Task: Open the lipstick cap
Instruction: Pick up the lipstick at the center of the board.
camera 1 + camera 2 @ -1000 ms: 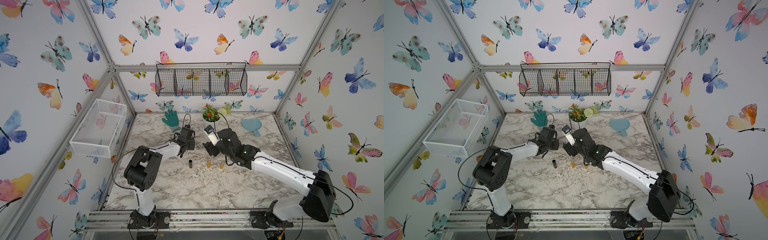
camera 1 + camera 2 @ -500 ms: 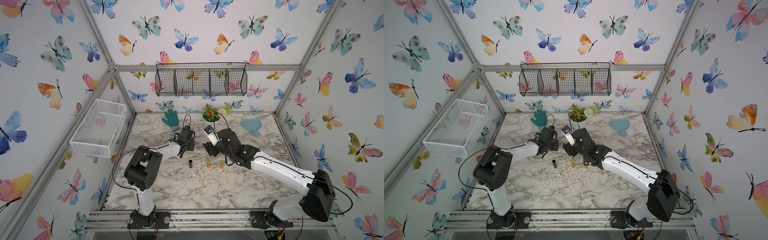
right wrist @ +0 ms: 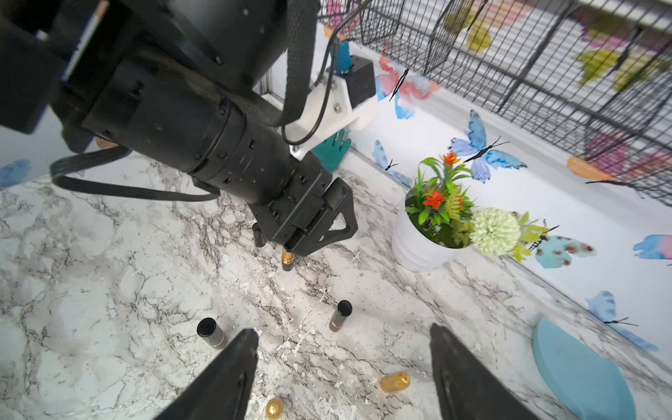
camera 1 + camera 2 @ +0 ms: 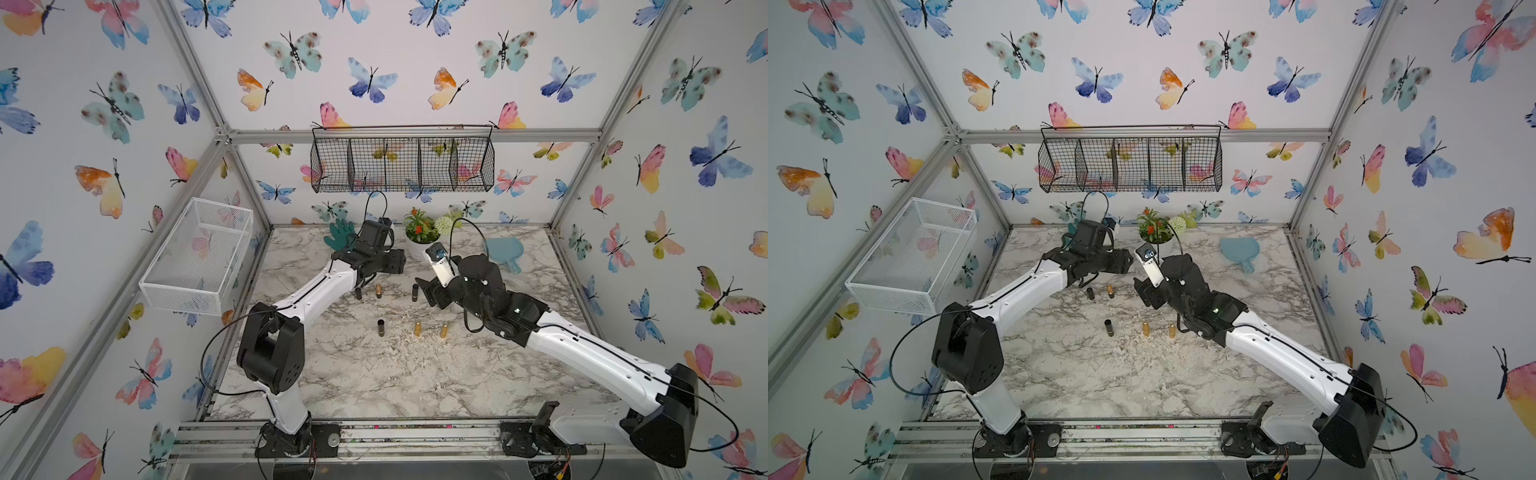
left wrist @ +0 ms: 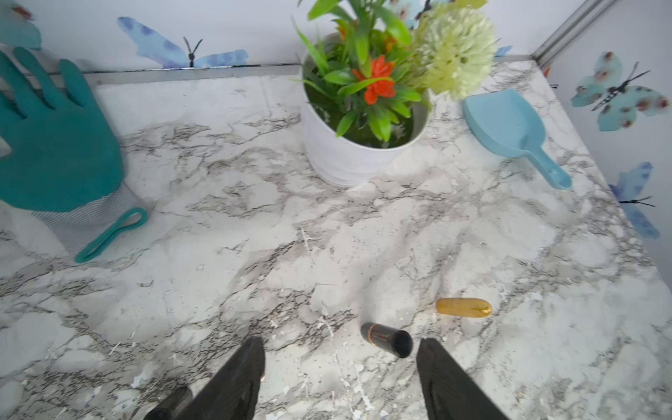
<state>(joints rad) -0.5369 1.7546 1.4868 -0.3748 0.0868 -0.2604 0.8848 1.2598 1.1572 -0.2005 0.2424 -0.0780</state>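
Note:
My left gripper (image 5: pixel 340 342) is open with nothing between its fingers. A black lipstick tube with a copper ring (image 5: pixel 387 338) sits on the marble just off one fingertip, and a gold piece (image 5: pixel 463 307) lies beyond it. In the right wrist view a gold-collared lipstick piece (image 3: pixel 287 260) stands right under the left gripper (image 3: pixel 292 249). My right gripper (image 3: pixel 343 331) is also open and empty, hovering over the table. A black tube (image 3: pixel 340 314) stands ahead of it. In a top view that tube (image 4: pixel 414 292) is beside the right gripper (image 4: pixel 426 293). I cannot tell which piece is the cap.
Nearer the front stand another black tube (image 4: pixel 380 327) and two gold pieces (image 4: pixel 417 328). A white flower pot (image 4: pixel 419 245), a teal glove (image 4: pixel 340 237) and a blue scoop (image 4: pixel 503 249) line the back of the table. A black wire basket (image 4: pixel 403 166) hangs on the back wall.
My left gripper's jaws have gone from shut to open. Both arms have risen, the left one more, and the right gripper stays open.

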